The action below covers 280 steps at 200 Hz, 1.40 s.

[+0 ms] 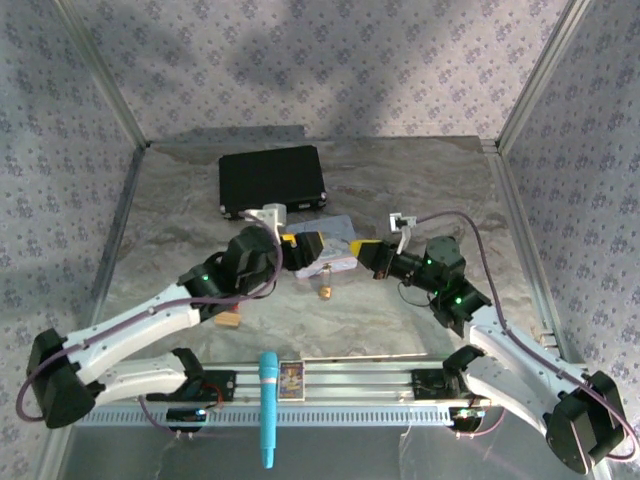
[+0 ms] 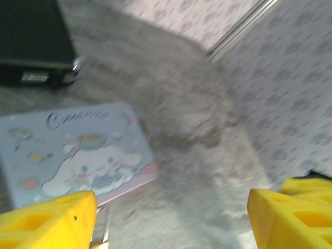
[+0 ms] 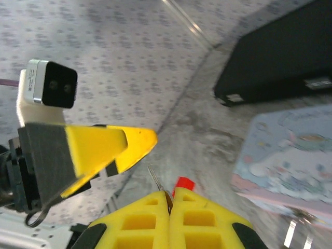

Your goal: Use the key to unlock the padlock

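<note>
Grips key (image 3: 155, 178) in clenched R pincer (image 3: 168, 196), blade fwd; holds L pincer (image 2: 172, 210) released. Must drop toward padlock (image 1: 325, 292) on desk (image 1: 400, 335), betw. both pincers, just base-side of tin (image 2: 78, 150).

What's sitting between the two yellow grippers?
The pale blue cartoon tin lies between the open left gripper and the right gripper, shut on the key, in the top view.

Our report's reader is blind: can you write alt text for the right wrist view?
The right gripper, shut, pinches a thin silvery key poking past its yellow tips. The left gripper hangs close on the left; a pale blue tin and a black case lie to the right.
</note>
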### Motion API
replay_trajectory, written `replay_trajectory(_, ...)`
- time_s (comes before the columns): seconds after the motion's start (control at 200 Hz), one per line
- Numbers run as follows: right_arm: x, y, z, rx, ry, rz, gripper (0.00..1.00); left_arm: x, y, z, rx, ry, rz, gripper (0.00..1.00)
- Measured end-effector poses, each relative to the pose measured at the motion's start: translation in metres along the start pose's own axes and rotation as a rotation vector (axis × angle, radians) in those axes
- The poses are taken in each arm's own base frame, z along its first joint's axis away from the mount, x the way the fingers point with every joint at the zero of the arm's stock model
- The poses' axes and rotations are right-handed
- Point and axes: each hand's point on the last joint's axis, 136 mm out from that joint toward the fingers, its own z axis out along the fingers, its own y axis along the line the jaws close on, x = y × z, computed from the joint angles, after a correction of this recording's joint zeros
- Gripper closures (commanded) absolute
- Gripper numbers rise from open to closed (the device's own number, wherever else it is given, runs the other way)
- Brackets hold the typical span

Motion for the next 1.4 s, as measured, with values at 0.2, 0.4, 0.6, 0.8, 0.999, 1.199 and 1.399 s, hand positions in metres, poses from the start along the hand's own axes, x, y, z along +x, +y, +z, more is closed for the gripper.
replay_trajectory(0.2, 0.014, -0.041, -0.011, 0.130, -0.004, 0.048, 1.00, 0.059, 0.019, 0.026, -0.136, 0.200, 0.114, 0.30)
replay_trajectory(0.4, 0.029, -0.058, -0.018, 0.174, 0.006, 0.096, 1.00, 0.091, 0.045, 0.043, -0.217, 0.280, 0.137, 0.32)
replay_trajectory(0.6, 0.036, -0.059, -0.022, 0.152, 0.008, 0.133, 1.00, 0.116, 0.064, 0.061, -0.282, 0.343, 0.160, 0.33)
replay_trajectory(0.8, 0.036, -0.053, -0.022, 0.121, 0.016, 0.140, 1.00, 0.131, 0.067, 0.085, -0.267, 0.350, 0.155, 0.35)
replay_trajectory(0.999, 0.039, -0.053, -0.024, 0.122, 0.015, 0.145, 1.00, 0.145, 0.081, 0.103, -0.308, 0.348, 0.185, 0.39)
replay_trajectory(1.199, 0.042, -0.056, -0.026, 0.138, 0.026, 0.154, 1.00, 0.160, 0.099, 0.113, -0.362, 0.365, 0.205, 0.44)
replay_trajectory(1.399, 0.045, -0.062, -0.027, 0.168, 0.029, 0.158, 1.00, 0.156, 0.096, 0.116, -0.357, 0.338, 0.185, 0.53)
